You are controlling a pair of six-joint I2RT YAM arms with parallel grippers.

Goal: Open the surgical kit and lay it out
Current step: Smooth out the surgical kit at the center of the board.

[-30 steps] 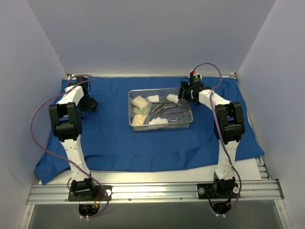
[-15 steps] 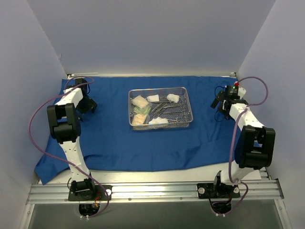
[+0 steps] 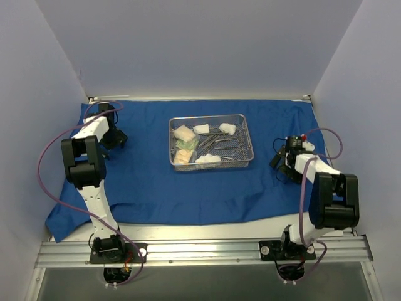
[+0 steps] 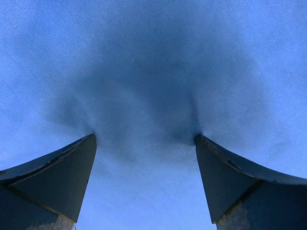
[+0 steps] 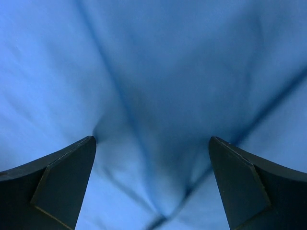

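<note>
The blue cloth (image 3: 156,182) lies spread over the table. On it at centre stands the steel wire-mesh tray (image 3: 243,119). The tray holds white gauze pads (image 3: 227,128), small packets (image 3: 183,133) and steel instruments (image 3: 222,145). My left gripper (image 3: 116,138) is low over the cloth at the far left, well away from the tray. In the left wrist view it (image 4: 145,137) is open, both tips pressing into the cloth (image 4: 144,72), nothing between them. My right gripper (image 3: 280,162) is right of the tray. It (image 5: 152,139) is open over creased cloth (image 5: 158,62).
Grey walls close in the left, back and right sides. The cloth hangs over the table's near left corner (image 3: 59,226). A metal rail (image 3: 200,251) carrying both arm bases runs along the near edge. Purple cables loop beside each arm.
My right arm has swung from the tray's far right corner out to the right, then nearer and down to the cloth. The left arm has hardly moved.
</note>
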